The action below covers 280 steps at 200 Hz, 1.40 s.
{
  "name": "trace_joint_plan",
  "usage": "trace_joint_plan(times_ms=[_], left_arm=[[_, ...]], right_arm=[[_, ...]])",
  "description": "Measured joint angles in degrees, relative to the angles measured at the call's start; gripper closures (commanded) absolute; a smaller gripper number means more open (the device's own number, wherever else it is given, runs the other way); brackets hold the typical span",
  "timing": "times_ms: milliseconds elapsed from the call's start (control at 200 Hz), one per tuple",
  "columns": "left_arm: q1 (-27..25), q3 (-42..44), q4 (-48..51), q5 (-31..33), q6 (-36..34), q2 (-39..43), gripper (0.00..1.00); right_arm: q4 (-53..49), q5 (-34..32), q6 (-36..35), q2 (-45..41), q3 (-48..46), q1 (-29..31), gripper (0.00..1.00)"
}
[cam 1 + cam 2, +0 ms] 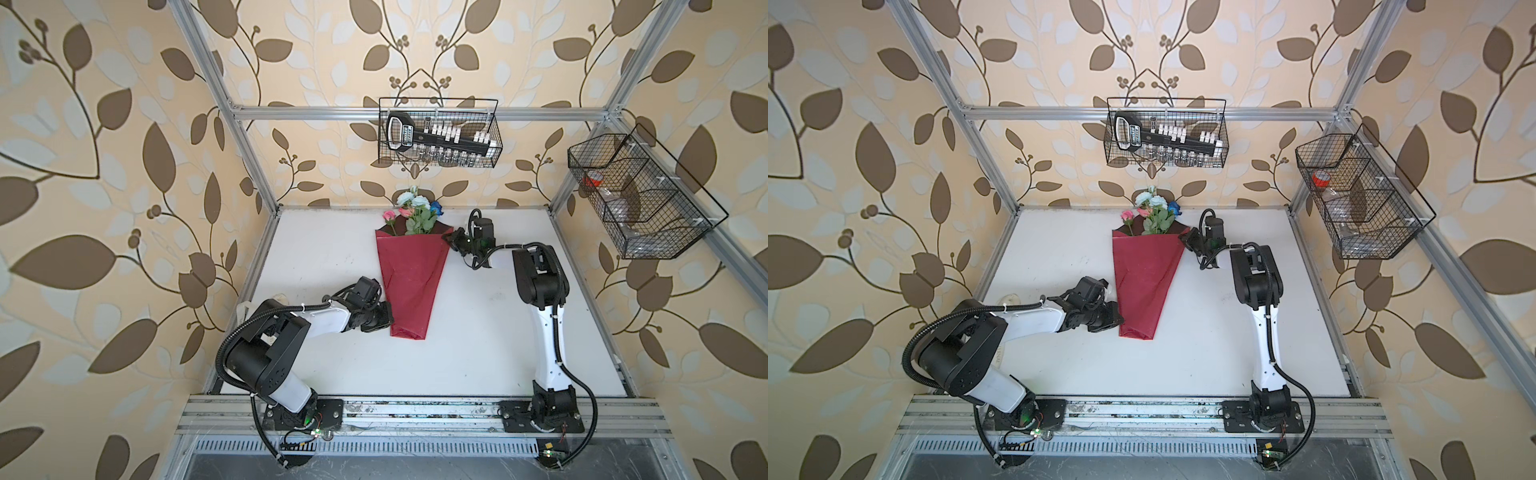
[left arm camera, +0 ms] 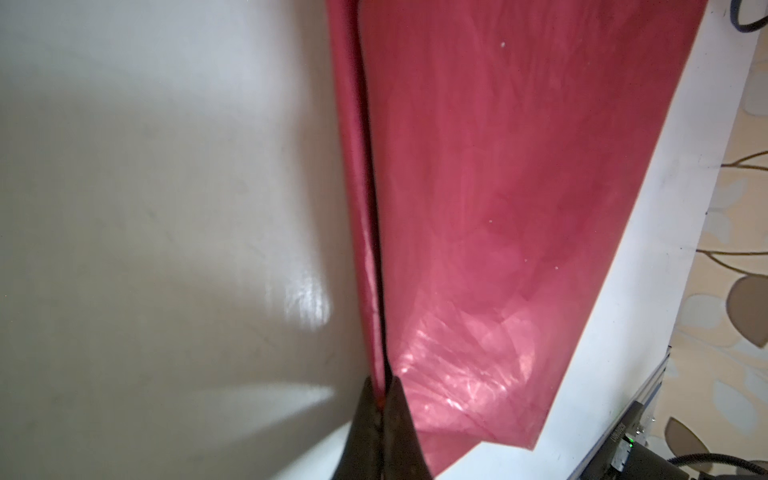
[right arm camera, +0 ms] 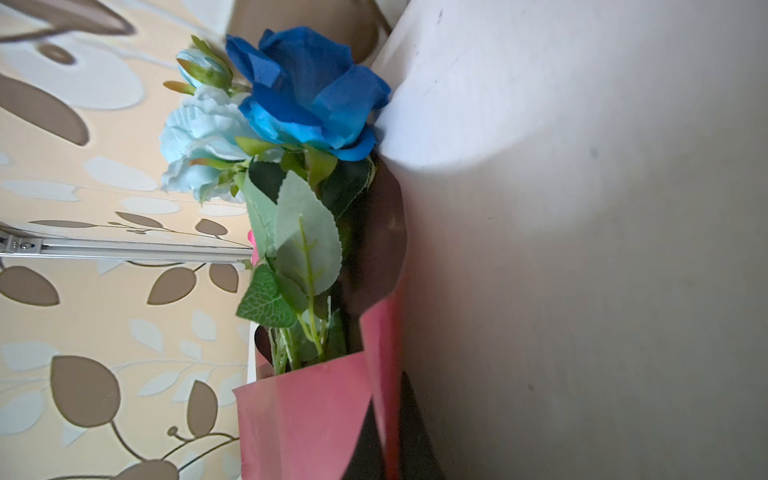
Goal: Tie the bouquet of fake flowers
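Red wrap (image 1: 409,282), pink and blue bouquet (image 1: 419,203)

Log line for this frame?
left gripper: shut on shiny red wrapping sheet | right gripper: shut on same sheet | bouquet of fake flowers: inside sheet

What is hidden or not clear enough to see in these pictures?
- Stems of the bouquet of fake flowers: in both top views the red wrapping sheet covers them.
- Right claw: small in top views; in the right wrist view the sheet and picture edge hide most of it.
- Left claw: in both top views its tips are lost against the black wrist.
- Contents of the side wire basket: too small, behind mesh.
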<state>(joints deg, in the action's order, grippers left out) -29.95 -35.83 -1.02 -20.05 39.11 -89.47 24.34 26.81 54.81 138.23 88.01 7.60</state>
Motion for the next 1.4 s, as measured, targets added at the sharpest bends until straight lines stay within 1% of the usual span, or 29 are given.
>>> trace_joint_plan(times_ms=[125,295,370,565,585,650,690,710,765,795,805,840,860,945,1005,1080,1150,1210,1275,1400], left_arm=[[0.0,0.4,-1.1,-0.8,0.0,0.0,1.00],[-0.9,2.1,-4.6,-2.6,0.6,0.0,1.00],[-3.5,2.2,-5.6,-2.4,1.5,-0.1,1.00],[-12.1,0.8,-8.3,-1.4,4.6,-2.0,1.00],[-12.6,0.5,-8.8,-1.4,5.1,-2.4,0.95],[-14.0,-0.1,-11.1,-1.5,6.5,-3.6,0.89],[-14.6,-0.2,-11.2,-2.2,7.2,-4.0,0.83],[-14.9,0.0,-11.0,-2.5,7.3,-4.0,0.78],[-15.5,0.2,-11.7,-4.3,9.0,-3.9,0.59],[-15.8,0.0,-12.2,-4.8,9.4,-3.8,0.51],[-15.8,-0.1,-12.2,-4.9,9.3,-3.7,0.49],[-15.9,-0.2,-12.4,-5.2,9.5,-3.3,0.42],[-16.0,-0.2,-12.4,-5.5,10.0,-3.0,0.39],[-16.2,-0.5,-9.9,-4.7,9.0,-1.2,0.35],[-16.1,-0.6,-7.2,-3.8,8.7,0.1,0.32],[-16.1,-1.0,-2.9,-1.9,7.5,2.3,0.27],[-16.1,-1.3,0.8,0.3,6.2,5.3,0.20],[-16.1,-1.7,3.8,2.5,5.5,8.2,0.14],[-16.1,-2.1,6.6,4.7,4.6,11.2,0.02],[-15.3,-3.0,11.5,8.4,3.3,15.9,0.01]], right_arm=[[-1.2,-0.1,-0.3,-0.1,0.1,-0.2,1.00],[-4.3,-0.2,-2.9,-1.8,-1.5,-1.4,1.00],[-5.6,0.7,-4.6,-3.3,-3.1,-2.6,1.00],[-11.1,3.5,-9.9,-7.6,-7.5,-6.7,1.00],[-11.6,3.8,-10.5,-8.0,-7.8,-7.3,1.00],[-12.9,4.6,-12.3,-9.0,-8.9,-9.5,1.00],[-13.1,4.0,-13.3,-9.5,-9.3,-11.0,1.00],[-13.1,3.8,-13.9,-9.7,-9.4,-12.0,1.00],[-13.4,3.2,-15.4,-10.1,-9.7,-14.8,1.00],[-13.7,3.0,-16.3,-10.4,-9.8,-16.3,1.00],[-13.9,2.9,-16.5,-10.4,-9.9,-16.6,0.97],[-14.4,2.6,-17.5,-10.8,-9.9,-18.2,0.80],[-14.7,2.5,-18.1,-10.9,-9.9,-19.0,0.75],[-15.1,2.6,-20.0,-12.0,-9.9,-20.6,0.57],[-15.8,2.6,-21.7,-12.8,-9.9,-20.4,0.50],[-17.4,2.1,-22.8,-13.6,-9.9,-19.7,0.40],[-18.8,0.7,-23.7,-14.8,-10.4,-19.2,0.36],[-20.3,-0.9,-24.4,-16.5,-11.6,-18.9,0.36],[-22.2,-3.0,-24.5,-19.3,-13.3,-18.9,0.35],[-25.3,-7.6,-24.4,-26.3,-17.9,-18.9,0.35]])
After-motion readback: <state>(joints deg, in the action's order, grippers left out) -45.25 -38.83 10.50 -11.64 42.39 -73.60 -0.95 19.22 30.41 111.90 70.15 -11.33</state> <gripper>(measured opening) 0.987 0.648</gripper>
